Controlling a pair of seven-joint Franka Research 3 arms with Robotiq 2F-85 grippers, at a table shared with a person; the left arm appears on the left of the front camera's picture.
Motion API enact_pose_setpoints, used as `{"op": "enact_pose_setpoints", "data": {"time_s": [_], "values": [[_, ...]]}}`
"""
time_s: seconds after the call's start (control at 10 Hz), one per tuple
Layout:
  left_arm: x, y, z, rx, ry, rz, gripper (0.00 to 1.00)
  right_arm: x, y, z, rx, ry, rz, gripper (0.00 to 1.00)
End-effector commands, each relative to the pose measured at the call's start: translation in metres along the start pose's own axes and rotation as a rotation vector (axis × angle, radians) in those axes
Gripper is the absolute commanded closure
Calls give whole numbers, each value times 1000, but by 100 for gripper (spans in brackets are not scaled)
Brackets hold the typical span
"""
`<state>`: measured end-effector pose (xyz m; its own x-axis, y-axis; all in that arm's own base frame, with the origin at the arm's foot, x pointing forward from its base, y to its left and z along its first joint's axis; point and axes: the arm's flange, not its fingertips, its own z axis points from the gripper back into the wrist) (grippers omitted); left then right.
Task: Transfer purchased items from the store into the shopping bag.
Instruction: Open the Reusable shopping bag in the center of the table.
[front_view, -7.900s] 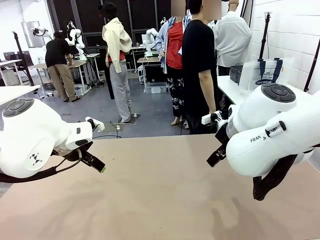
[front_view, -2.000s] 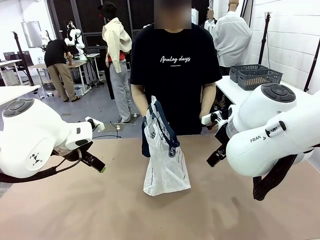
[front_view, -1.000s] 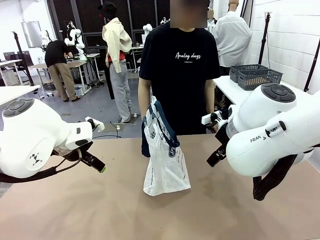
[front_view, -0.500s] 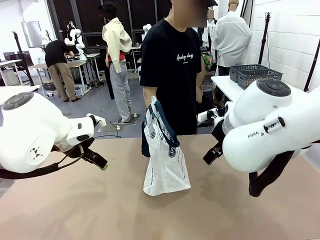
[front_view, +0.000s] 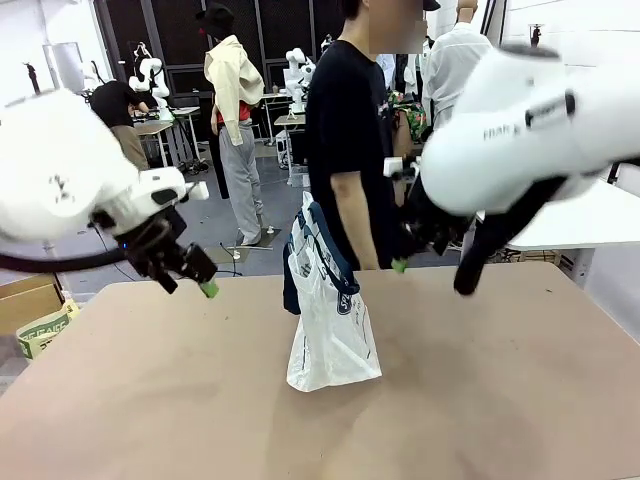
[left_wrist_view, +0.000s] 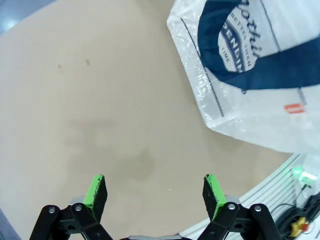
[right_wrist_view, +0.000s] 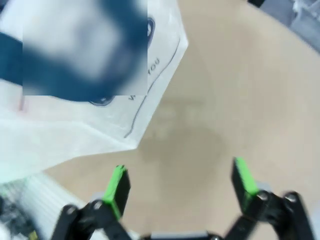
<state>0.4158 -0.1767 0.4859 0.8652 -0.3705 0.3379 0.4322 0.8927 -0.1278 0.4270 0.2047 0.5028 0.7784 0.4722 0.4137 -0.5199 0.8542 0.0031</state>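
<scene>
The shopping bag (front_view: 330, 325), whitish translucent plastic with navy handles and a round navy logo, stands upright near the middle of the table. The left wrist view looks down on the bag (left_wrist_view: 250, 75), showing the logo and a small red tag; the right wrist view blurs the bag (right_wrist_view: 90, 90). My left gripper (front_view: 190, 275) hangs open above the table, left of the bag, its green pads (left_wrist_view: 95, 192) wide apart and nothing between them. Right of the bag, my right gripper (front_view: 405, 262) is raised and open, nothing between its pads (right_wrist_view: 117, 185). The purchased items are out of view.
A person in a black T-shirt (front_view: 345, 130) stands side-on just behind the bag, at the table's far edge. The brown tabletop (front_view: 320, 420) stretches bare in front. A cardboard box (front_view: 35, 320) sits on the floor at the left.
Both arms have lifted, bringing both grippers higher. The person has turned side-on and shifted right. The bag has not moved.
</scene>
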Motion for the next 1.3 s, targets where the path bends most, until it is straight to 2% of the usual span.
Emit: {"op": "enact_pose_setpoints", "data": {"time_s": [0.0, 0.3, 0.4, 0.5, 0.8, 1.0, 1.2], "values": [[32, -9, 17, -45, 2, 80, 0, 46, -2, 9, -8, 20, -78, 0], [63, -17, 32, -121, -38, 128, 0, 100, -2, 12, 29, 21, -119, 0], [61, -10, 30, -141, -46, 105, 0, 99, -11, 7, 49, 7, -76, 0], [55, -18, 37, -91, -28, 108, 0, 83, -3, 20, 20, 3, -100, 0], [61, -19, 35, -107, -32, 115, 0, 83, -3, 20, 20, 3, -100, 0], [71, -31, 45, -178, -28, 141, 0, 107, 4, 20, 42, -18, -118, 0], [76, -47, 58, -216, -18, 199, 0, 135, 17, 24, 76, 6, -159, 0]]}}
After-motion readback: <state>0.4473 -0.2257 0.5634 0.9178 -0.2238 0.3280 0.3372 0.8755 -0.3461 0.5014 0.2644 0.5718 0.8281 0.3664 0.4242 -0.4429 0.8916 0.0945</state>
